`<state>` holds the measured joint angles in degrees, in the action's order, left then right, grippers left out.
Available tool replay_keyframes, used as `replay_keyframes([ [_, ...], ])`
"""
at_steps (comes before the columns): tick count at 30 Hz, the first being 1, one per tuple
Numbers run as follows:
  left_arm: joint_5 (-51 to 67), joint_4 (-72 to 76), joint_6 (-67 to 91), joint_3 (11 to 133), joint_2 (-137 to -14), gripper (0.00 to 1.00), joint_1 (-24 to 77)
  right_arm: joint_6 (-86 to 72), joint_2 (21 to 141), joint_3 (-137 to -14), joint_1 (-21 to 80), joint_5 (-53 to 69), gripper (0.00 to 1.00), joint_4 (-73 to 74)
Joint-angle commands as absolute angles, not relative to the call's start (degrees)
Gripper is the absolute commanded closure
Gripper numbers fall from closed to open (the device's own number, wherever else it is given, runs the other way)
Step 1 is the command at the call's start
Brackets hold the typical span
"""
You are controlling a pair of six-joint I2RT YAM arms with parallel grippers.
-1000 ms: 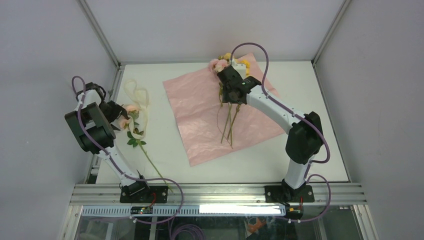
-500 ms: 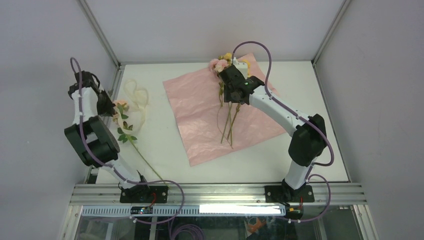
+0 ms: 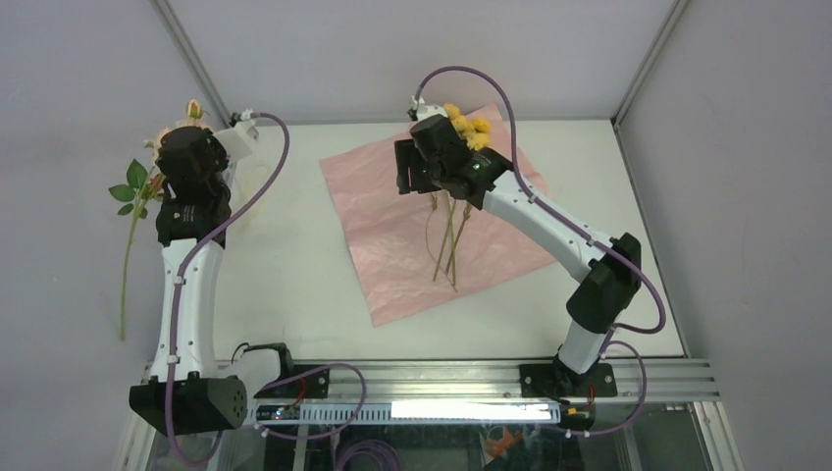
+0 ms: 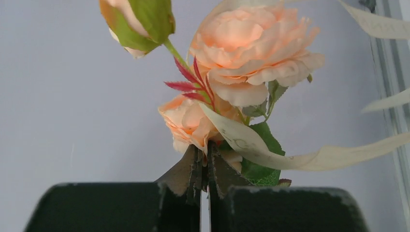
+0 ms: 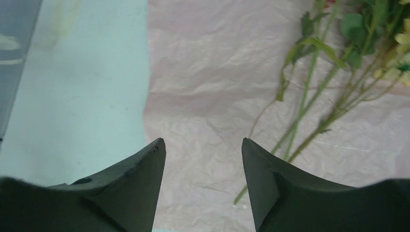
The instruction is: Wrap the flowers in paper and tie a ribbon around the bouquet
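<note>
My left gripper (image 4: 208, 151) is shut on a flower stem just below its peach blooms (image 4: 251, 43) and a green bud (image 4: 140, 19). The arm holds it high by the left wall, the long stem (image 3: 124, 280) dangling. The cream ribbon (image 4: 300, 157) drapes across these blooms, lifted with them. The paper (image 3: 392, 226) lies pink side up on the table. The other flowers lie on it, with yellow blooms (image 3: 469, 124) at the far corner and stems (image 3: 447, 245) pointing toward me. My right gripper (image 5: 203, 142) hovers open over the paper, left of those stems (image 5: 309, 96), holding nothing.
The white tabletop (image 3: 285, 285) is walled by grey panels and metal frame posts (image 3: 196, 69). The held flower hangs over the left edge, close to the left wall. A purple cable (image 3: 491, 93) arches over the right arm.
The left gripper shut on the peach flower and lifted it off the table to high up by the left wall, ribbon trailing. The right gripper rose and shifted left off the bunch.
</note>
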<state>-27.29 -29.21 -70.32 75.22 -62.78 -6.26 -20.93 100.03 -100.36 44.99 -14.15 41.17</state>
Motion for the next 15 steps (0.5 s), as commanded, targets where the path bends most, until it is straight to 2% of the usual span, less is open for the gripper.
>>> replay_keyframes([
  [1,-32.51,-24.97,-84.52,72.84,-60.95,1.0,-3.58,-20.27,98.76,-101.08,45.22,-5.79,0.38,33.08],
  [6,-35.02,-36.83,-71.06,77.39,-60.95,1.0,-0.75,-21.11,98.42,-101.16,45.77,-2.33,0.38,31.88],
  [9,-32.62,-42.75,-62.2,80.81,-59.29,1.0,-0.18,-19.72,98.0,-101.34,46.94,2.52,0.38,30.51],
  [12,-24.24,-59.19,-38.0,98.51,-61.95,1.0,-0.18,-19.97,96.63,-99.43,47.82,6.13,0.38,26.12],
  [15,-7.44,-70.94,-27.59,108.71,-63.14,1.0,0.64,-21.99,94.7,-96.02,47.96,9.54,0.38,17.54],
])
